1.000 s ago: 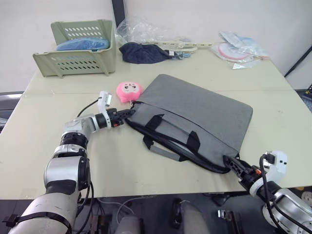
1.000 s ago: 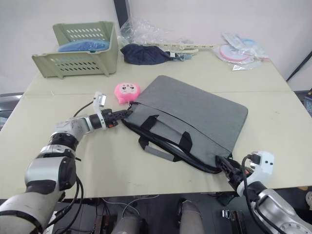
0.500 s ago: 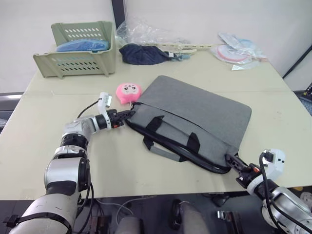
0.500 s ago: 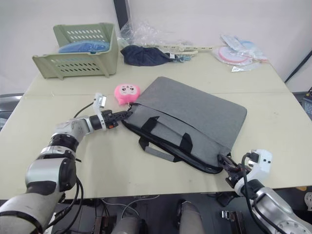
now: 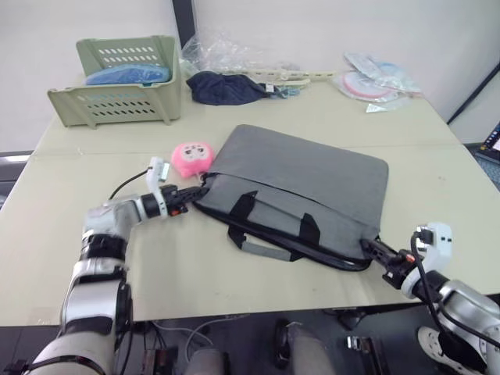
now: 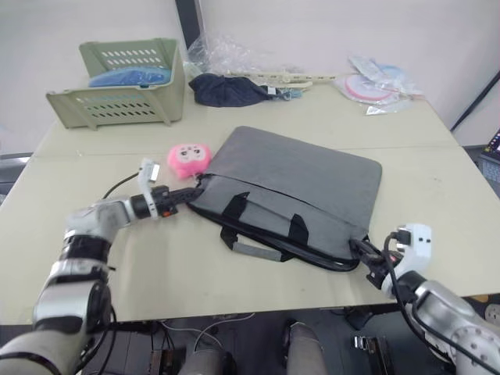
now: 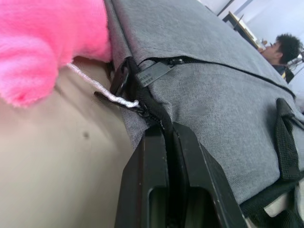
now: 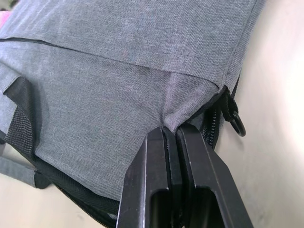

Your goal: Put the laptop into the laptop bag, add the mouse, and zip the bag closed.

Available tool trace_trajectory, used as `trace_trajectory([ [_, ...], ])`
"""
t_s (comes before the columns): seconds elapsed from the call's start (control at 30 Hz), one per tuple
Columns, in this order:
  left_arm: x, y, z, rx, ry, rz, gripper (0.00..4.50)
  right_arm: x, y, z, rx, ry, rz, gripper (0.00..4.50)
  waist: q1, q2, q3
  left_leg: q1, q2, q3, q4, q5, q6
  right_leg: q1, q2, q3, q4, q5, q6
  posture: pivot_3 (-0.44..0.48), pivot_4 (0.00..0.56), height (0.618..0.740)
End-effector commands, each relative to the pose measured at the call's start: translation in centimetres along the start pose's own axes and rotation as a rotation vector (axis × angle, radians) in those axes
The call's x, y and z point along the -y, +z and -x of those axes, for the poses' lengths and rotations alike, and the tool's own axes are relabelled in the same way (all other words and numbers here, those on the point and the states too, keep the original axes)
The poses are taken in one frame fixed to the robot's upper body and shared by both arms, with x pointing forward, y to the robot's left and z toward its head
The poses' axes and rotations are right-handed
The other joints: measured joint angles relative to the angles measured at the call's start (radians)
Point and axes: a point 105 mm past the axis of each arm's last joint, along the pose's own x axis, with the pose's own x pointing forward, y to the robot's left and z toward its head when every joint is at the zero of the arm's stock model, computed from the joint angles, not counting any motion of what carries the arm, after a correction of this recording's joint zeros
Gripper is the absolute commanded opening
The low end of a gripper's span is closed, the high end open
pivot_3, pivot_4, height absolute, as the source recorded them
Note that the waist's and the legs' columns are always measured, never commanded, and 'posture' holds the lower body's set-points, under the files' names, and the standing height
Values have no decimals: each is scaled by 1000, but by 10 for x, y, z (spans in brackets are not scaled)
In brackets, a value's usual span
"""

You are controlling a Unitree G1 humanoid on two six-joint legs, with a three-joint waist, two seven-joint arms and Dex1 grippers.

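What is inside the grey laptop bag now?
The laptop bag lies flat on the table. Its grey fabric covers the inside, so any contents are hidden. Both claws pinch its near corners.

The laptop bag (image 5: 301, 187) hides whatever lies inside it, and the basket's (image 5: 117, 78) blue contents stay half-hidden.

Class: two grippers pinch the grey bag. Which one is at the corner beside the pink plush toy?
The left gripper, beside the pink plush toy; the right gripper pinches the laptop bag's opposite corner.

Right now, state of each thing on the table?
laptop bag: flat, pinched at both ends
left hand: shut on bag's corner by the pink toy
right hand: shut on bag's opposite corner
pink toy: touching the bag
green basket: holds something blue
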Motion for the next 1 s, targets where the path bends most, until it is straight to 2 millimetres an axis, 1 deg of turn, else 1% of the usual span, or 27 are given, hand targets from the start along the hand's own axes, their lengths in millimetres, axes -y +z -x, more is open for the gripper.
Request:
trace_trajectory([
  [0.03, 16, -11, 21, -37, 44, 18, 0, 7, 11, -9, -21, 0, 60, 21, 1, 2, 1, 0, 0, 0, 0, 0, 0, 0, 0, 0, 0, 0, 0, 0, 150, 740],
  [0.13, 26, -13, 30, -38, 64, 20, 0, 7, 17, -15, -28, 22, 83, 21, 5, 4, 2, 0, 0, 0, 0, 0, 0, 0, 0, 1, 0, 0, 0, 0, 150, 740],
  [0.23, 34, -11, 41, -22, 100, 12, 0, 5, 27, -28, -34, 65, 116, 21, 4, 4, 2, -1, 0, -1, 0, -1, -1, 0, 0, 0, -1, 0, 0, 0, 150, 740],
  [0.33, 36, -8, 47, -2, 133, 9, 0, 1, 35, -39, -39, 101, 142, 21, -1, 5, 3, -1, 0, 0, 0, -1, -1, -1, 0, 0, -1, 0, 0, 0, 150, 740],
  [0.4, 36, -8, 49, 2, 143, 9, 0, -1, 36, -42, -43, 114, 151, 21, 1, 6, 3, -1, 1, -1, 0, -1, -2, -1, 1, 0, 0, 0, 0, 0, 150, 740],
  [0.6, 37, -5, 57, 33, 179, 9, 0, -7, 48, -56, -47, 156, 202, 21, 1, 7, 4, -2, 1, 1, 0, -1, -2, -2, 2, 0, -1, 0, 0, 0, 150, 740],
  [0.83, 40, -5, 62, 38, 189, 6, 0, -10, 47, -58, -61, 174, 214, 21, 4, 8, 4, -3, 1, 1, 0, -1, -2, -2, 2, -1, -2, 0, 0, 0, 150, 740],
  [1.0, 39, -9, 65, 34, 204, 14, 0, -12, 39, -53, -75, 176, 211, 21, 5, 8, 4, -3, 1, 0, -1, -1, -3, -2, 2, -1, -2, 0, 0, 0, 150, 740],
])
